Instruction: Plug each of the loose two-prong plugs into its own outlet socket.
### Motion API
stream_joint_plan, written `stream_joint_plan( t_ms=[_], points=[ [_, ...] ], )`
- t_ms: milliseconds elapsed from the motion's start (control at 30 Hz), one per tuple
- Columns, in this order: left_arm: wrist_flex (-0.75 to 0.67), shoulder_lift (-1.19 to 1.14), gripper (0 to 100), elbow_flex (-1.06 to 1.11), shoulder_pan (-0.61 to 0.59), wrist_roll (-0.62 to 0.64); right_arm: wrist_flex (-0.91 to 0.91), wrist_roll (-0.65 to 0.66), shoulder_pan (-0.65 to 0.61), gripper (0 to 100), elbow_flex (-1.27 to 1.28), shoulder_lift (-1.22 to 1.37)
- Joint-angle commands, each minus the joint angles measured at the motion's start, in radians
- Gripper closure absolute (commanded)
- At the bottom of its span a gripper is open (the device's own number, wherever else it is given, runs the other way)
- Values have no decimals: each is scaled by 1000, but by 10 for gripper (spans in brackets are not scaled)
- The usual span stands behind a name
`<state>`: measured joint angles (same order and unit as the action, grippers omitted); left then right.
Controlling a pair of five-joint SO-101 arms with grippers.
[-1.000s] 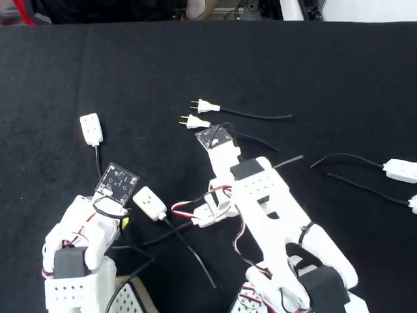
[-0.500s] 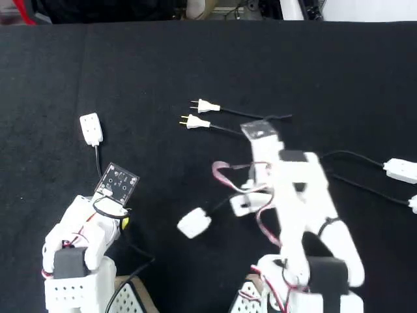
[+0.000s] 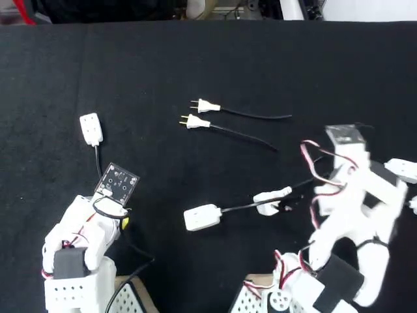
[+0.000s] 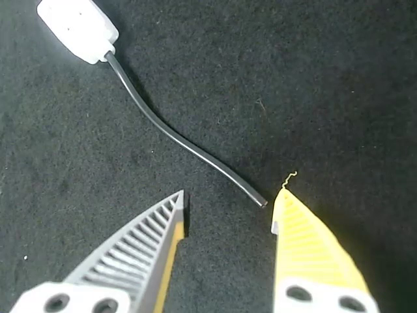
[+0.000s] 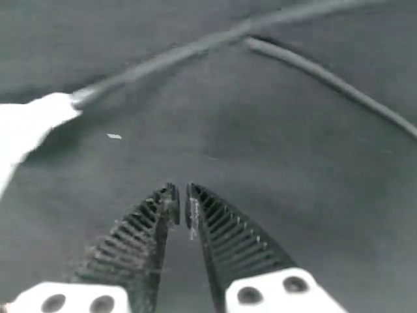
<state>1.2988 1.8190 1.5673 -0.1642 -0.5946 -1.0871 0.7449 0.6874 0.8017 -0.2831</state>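
The right arm point(image 3: 355, 195) shows as a smear over the right side of the table point(image 3: 130, 59) in the high view. Beside it, an outlet socket point(image 3: 404, 169) runs off the frame's edge, and a white sliver point(image 3: 414, 205) below is too cropped to identify. The left wrist view cuts a corded socket point(image 4: 75, 29) at its corner. In the right wrist view, 1 white body point(image 5: 26, 127) on a blurred cord point(image 5: 195, 45) leaves the edge; plug or socket cannot be told.

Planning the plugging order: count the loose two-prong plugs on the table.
2. The farther plug lies near the middle of the table. The nearer plug lies just beside it. Both are unplugged. Others could be hidden.
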Motion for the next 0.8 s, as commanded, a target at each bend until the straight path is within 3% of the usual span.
stream_joint_plan(
  t_ms=[0, 100, 233, 333, 533, 767],
  points=[
    [5, 2, 778, -4, -5, -11, 31, 51, 61, 986, -41, -2],
    [5, 2, 778, -4, -5, -11, 25, 57, 57, 982, -36, -5],
    [5, 2, 778, -4, -5, -11, -32, 58, 38, 904, -59, -5],
    [6, 2, 778, -4, -7, -11, -83, 55, 25, 912, -90, -5],
    [6, 2, 778, -4, -7, -11, -298, 63, -8, 909, -188, -7],
    [5, 2, 778, 7, -5, -12, -546, 315, -12, 885, -206, -142]
  ],
)
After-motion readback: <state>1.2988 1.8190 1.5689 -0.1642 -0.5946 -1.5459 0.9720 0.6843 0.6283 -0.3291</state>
